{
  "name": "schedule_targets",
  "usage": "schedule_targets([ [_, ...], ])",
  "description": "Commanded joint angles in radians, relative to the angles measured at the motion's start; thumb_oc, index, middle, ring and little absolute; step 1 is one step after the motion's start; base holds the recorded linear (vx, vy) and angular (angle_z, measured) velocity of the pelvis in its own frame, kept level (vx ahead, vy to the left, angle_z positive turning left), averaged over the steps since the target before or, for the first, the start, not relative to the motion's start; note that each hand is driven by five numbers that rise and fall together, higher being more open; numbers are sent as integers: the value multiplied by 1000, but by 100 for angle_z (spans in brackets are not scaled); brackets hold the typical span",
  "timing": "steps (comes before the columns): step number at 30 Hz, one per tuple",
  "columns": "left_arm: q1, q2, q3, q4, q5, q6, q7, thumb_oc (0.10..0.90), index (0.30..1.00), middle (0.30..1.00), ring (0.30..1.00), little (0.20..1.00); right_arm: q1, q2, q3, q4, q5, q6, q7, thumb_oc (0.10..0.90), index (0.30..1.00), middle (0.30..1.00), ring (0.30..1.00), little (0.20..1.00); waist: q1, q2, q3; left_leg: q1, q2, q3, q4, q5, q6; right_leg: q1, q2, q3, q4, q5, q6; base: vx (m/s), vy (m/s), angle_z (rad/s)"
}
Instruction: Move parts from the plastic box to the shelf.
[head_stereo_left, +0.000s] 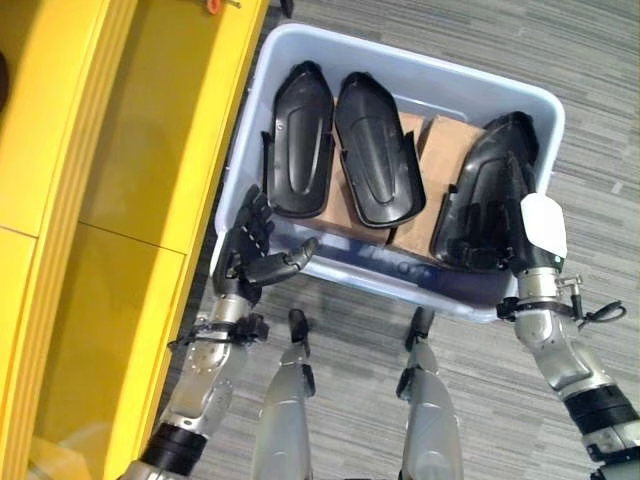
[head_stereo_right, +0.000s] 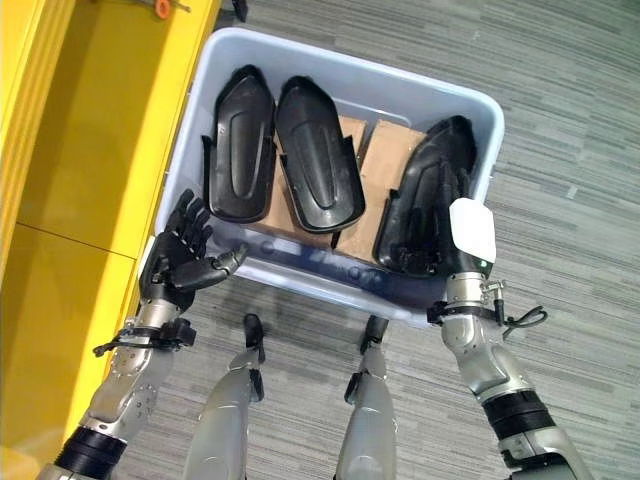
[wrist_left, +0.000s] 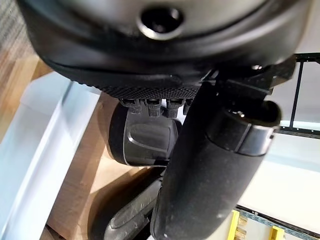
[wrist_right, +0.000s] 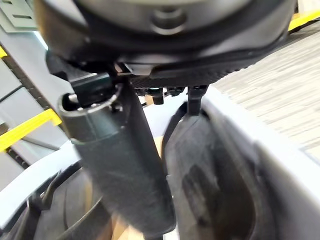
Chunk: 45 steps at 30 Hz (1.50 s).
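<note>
Overhead, the plastic box sits beside the yellow shelf, holding three black parts on cardboard. The right hand lies on the right-edge part, probably to lift it; its fingers are still open. The left hand hovers relaxed at the box's near-left corner, close to the left part. From the right wrist, the right-edge part leans against the box wall.

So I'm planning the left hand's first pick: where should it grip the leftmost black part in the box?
Probably by its long left edge, coming in over the plastic box wall. The leftmost black part lies flat on cardboard, that edge nearest the open left hand; its other side crowds the middle part.
</note>
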Motion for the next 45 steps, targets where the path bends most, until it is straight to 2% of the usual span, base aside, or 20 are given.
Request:
schedule_targets([
  [1, 9, 24, 54, -117, 36, -86, -1, 900, 1000, 1000, 1000, 1000, -15, -36, -53, -108, 58, -123, -22, 900, 1000, 1000, 1000, 1000, 2, -1, -67, -34, 15, -23, 45, -55, 3, 44, -54, -1, 119, -124, 63, 2, -15, -10],
  [4, 16, 26, 61, -122, 36, -87, 2, 900, 1000, 1000, 1000, 1000, 10, -18, -55, -146, 99, -145, -6, 900, 1000, 1000, 1000, 1000, -2, -5, -68, -34, 17, -22, 47, -56, 3, 44, -52, 1, 118, -123, 63, 1, -3, -5],
  [5, 29, 29, 66, -131, 35, -85, 6, 900, 1000, 1000, 1000, 1000, 40, 8, -53, -187, 173, -176, 18, 900, 1000, 1000, 1000, 1000, -7, -12, -69, -35, 18, -19, 50, -56, 4, 43, -52, 3, 117, -122, 62, 0, 0, 0],
  [8, 38, 32, 74, -139, 35, -85, 8, 900, 1000, 1000, 1000, 1000, 53, 15, -53, -209, 195, -187, 23, 900, 1000, 1000, 1000, 1000, -9, -15, -69, -37, 19, -18, 51, -57, 3, 43, -51, 3, 116, -121, 61, 0, 0, 0],
  [14, 55, 34, 82, -150, 33, -88, 13, 900, 1000, 1000, 1000, 1000, 66, 22, -40, -238, 197, -193, 23, 900, 1000, 1000, 1000, 1000, -12, -22, -71, -35, 19, -16, 49, -56, 3, 44, -48, 6, 111, -118, 62, 0, 0, 0],
  [22, 57, 32, 80, -156, 48, -92, 26, 900, 1000, 1000, 1000, 1000, 57, 13, 25, -259, 134, -175, 28, 900, 1000, 1000, 1000, 1000, -10, -24, -67, -33, 20, -14, 52, -58, 3, 47, -46, 6, 112, -117, 63, 0, 0, 0],
  [23, 52, 32, 72, -153, 54, -94, 34, 900, 1000, 1000, 1000, 1000, 35, 17, 65, -242, 117, -165, 24, 900, 1000, 1000, 1000, 1000, -7, -23, -63, -33, 21, -14, 52, -57, 4, 49, -45, 5, 111, -117, 62, 0, 0, 0],
  [26, 51, 32, 70, -153, 56, -96, 36, 900, 1000, 1000, 1000, 1000, 23, 17, 78, -226, 103, -158, 18, 900, 1000, 1000, 1000, 1000, -6, -23, -62, -34, 21, -14, 53, -57, 4, 49, -45, 4, 112, -117, 62, 0, 0, 0],
  [29, 40, 29, 61, -152, 61, -103, 47, 900, 1000, 1000, 1000, 1000, -25, 28, 130, -151, 35, -111, -4, 900, 1000, 1000, 1000, 1000, 0, -19, -61, -34, 21, -15, 49, -54, 4, 53, -45, 1, 110, -116, 62, 0, 0, 0],
  [39, 27, 20, 56, -149, 67, -111, 56, 900, 1000, 1000, 1000, 1000, -71, 50, 183, -1, -28, -54, -21, 900, 1000, 1000, 1000, 1000, 8, -10, -58, -36, 15, -18, 45, -52, 7, 54, -48, -3, 106, -113, 63, 0, 0, 0],
  [45, 15, 18, 50, -144, 64, -118, 60, 900, 1000, 1000, 1000, 1000, -133, 73, 196, 153, -93, 5, -85, 900, 1000, 1000, 1000, 1000, 19, 2, -53, -45, 11, -21, 47, -51, 8, 49, -48, -5, 106, -112, 62, 0, 0, 0],
])
